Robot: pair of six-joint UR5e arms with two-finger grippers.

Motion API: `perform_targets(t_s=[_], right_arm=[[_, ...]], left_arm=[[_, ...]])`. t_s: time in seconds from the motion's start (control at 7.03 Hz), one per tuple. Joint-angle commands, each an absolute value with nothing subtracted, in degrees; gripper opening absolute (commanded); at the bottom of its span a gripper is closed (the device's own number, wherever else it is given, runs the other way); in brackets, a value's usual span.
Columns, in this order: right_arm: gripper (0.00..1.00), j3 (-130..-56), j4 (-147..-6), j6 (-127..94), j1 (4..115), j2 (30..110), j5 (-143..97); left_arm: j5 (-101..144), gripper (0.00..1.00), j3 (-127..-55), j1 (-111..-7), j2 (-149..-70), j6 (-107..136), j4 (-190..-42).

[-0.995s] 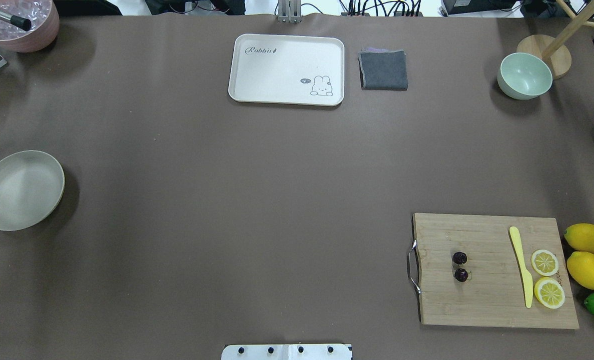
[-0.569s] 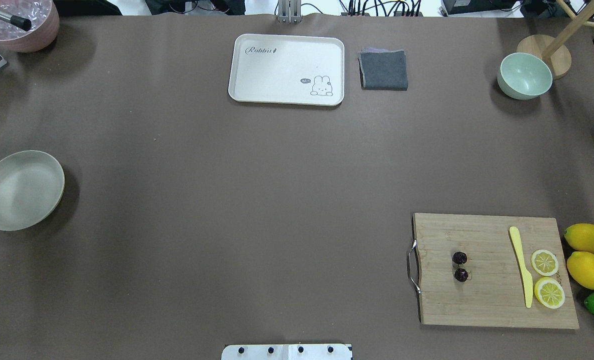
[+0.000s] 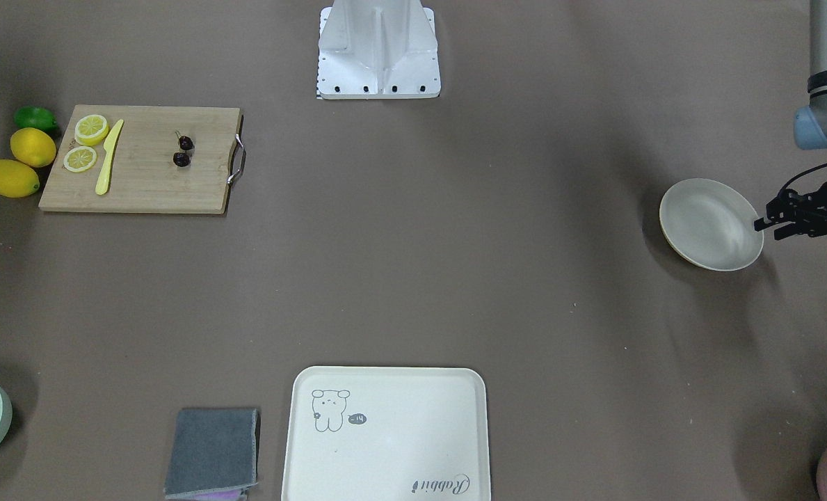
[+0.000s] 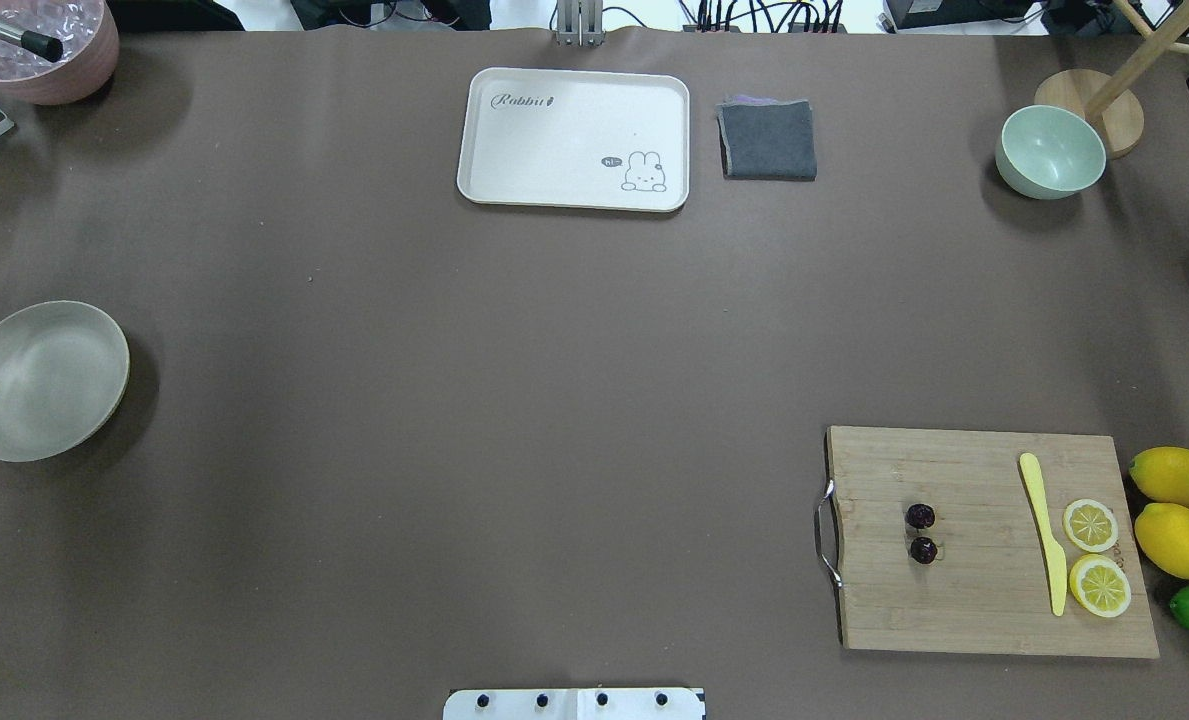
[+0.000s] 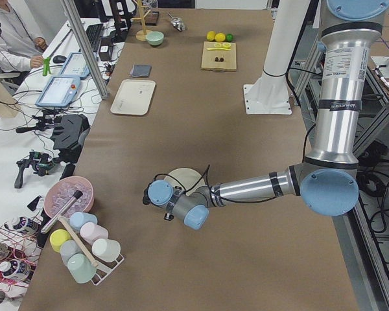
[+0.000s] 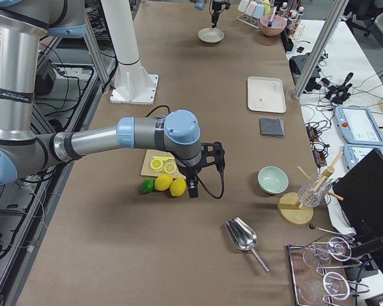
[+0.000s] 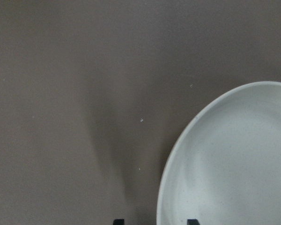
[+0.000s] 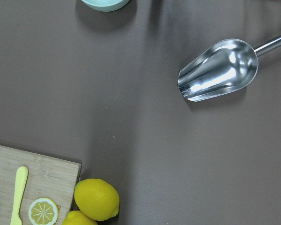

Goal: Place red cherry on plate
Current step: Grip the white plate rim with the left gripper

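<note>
Only the left gripper (image 3: 766,227) has stirred: its dark tip has crept a touch further in over the outer edge of the plate (image 4: 44,400), while everything else sits as it did a second ago. From its wrist camera the two fingertips (image 7: 192,221) stand apart with nothing held, and the plate's rim runs between them. The two red cherries lie on the bamboo cutting board (image 4: 954,610), near the handle end, right across the table and well apart from that gripper and from the plate. The right gripper (image 6: 193,187) hangs off the board's other end, just beyond the lemons (image 4: 1176,478), so the yellow plastic knife (image 4: 1044,530) and the lemon slices (image 4: 1091,525) lie between it and the cherries. Its fingers are parted wide.
</note>
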State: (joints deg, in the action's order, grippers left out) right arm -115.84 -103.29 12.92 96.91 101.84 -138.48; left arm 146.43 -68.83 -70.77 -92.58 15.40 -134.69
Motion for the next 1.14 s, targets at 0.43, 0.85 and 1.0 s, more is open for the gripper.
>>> perform_targets(t_s=[0.43, 0.85, 1.0], right_arm=[[1.0, -115.8, -103.3, 12.9, 96.9, 101.9, -138.4], [1.0, -116.0, -103.4, 12.8, 96.9, 101.9, -138.4], [1.0, -116.0, -103.4, 12.8, 96.9, 101.9, -138.4]], left_arm=[[144.7, 0.0, -68.1, -65.8, -92.3, 29.9, -144.1], [148.3, 0.0, -69.2, -65.9, -92.8, 30.3, -144.0], [150.9, 0.0, -69.2, -66.4, -93.0, 30.4, -143.9]])
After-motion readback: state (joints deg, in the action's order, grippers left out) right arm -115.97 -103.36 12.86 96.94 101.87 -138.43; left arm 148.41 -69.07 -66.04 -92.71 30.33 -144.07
